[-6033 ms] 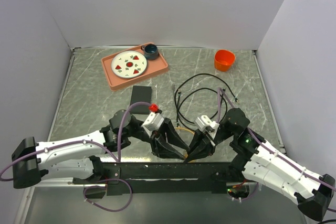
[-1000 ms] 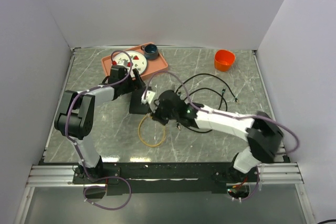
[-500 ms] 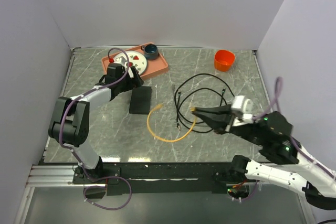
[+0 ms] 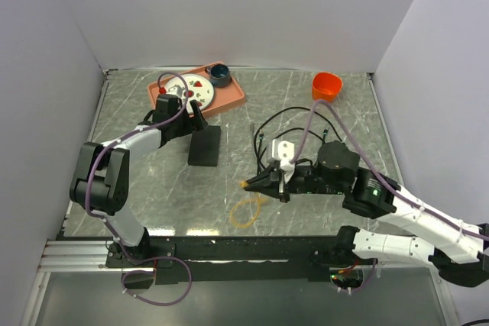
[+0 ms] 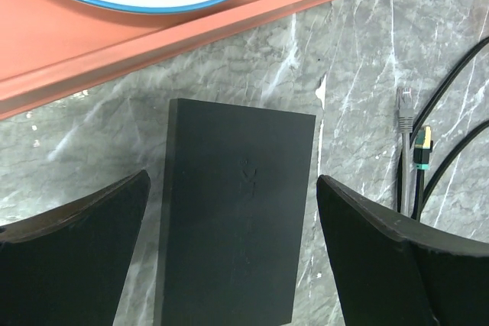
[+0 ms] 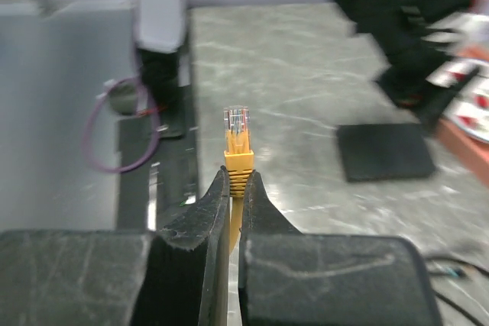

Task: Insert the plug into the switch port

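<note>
Left gripper (image 5: 233, 188) is spread astride the switch (image 5: 233, 257); right gripper (image 6: 233, 182) pinches the yellow plug (image 6: 238, 143). Beside the switch: pink tray (image 5: 92, 43), black cables (image 5: 439, 158).

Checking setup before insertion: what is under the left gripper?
The switch lies flat on the table below the open left gripper, between its fingers. Its sockets do not show, and it covers the table beneath.

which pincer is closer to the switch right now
Left. The left pincer is open over the switch, a finger on each side. The right pincer, shut on the yellow plug, is well off to the switch's right.
</note>
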`<move>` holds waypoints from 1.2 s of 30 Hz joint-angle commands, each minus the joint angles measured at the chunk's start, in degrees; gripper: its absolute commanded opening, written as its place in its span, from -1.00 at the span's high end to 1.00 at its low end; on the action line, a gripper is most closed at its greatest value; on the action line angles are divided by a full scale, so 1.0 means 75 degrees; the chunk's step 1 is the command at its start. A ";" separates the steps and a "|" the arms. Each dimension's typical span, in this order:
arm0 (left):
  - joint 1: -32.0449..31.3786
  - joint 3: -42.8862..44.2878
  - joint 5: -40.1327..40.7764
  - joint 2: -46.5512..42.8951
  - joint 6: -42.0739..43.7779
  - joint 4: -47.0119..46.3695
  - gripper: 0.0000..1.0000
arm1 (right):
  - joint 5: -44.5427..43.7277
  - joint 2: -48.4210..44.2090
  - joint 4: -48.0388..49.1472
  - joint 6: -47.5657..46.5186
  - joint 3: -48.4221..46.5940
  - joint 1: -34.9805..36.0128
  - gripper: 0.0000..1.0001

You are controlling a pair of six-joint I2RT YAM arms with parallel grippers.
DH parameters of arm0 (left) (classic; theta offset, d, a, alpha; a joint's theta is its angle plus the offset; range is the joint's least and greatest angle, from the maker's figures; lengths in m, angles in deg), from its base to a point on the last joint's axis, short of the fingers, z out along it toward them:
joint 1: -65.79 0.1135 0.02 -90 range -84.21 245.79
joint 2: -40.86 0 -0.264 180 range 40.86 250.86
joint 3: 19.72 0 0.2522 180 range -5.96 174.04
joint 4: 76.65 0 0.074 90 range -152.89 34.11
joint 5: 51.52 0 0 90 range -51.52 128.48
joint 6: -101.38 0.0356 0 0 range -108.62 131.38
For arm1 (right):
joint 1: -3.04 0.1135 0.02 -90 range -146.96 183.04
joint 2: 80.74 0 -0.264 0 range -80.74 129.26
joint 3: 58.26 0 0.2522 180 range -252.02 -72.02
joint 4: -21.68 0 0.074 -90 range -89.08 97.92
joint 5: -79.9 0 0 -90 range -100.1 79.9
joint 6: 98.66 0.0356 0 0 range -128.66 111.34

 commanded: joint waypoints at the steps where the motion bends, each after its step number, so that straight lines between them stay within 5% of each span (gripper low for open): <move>1: 0.0015 0.0004 0.0233 -0.0484 0.0229 0.0033 -0.94 | 0.1411 0.0000 0.0366 -0.0192 -0.0589 0.0236 1.00; 9: 0.0015 0.0004 0.0129 -0.0168 0.0217 -0.0025 -0.94 | 0.0138 0.0021 0.0602 -0.0333 0.0664 -0.0138 1.00; 17: 0.0015 -0.0008 -0.0047 0.0090 0.0252 -0.0189 -0.94 | 0.1027 0.2270 0.1691 -0.0180 0.1814 -0.2060 1.00; 36: 0.0015 0.0074 -0.1031 0.0793 0.0721 -0.0716 -0.98 | -0.2278 0.7356 0.1305 -0.0637 -0.1372 -0.2272 1.00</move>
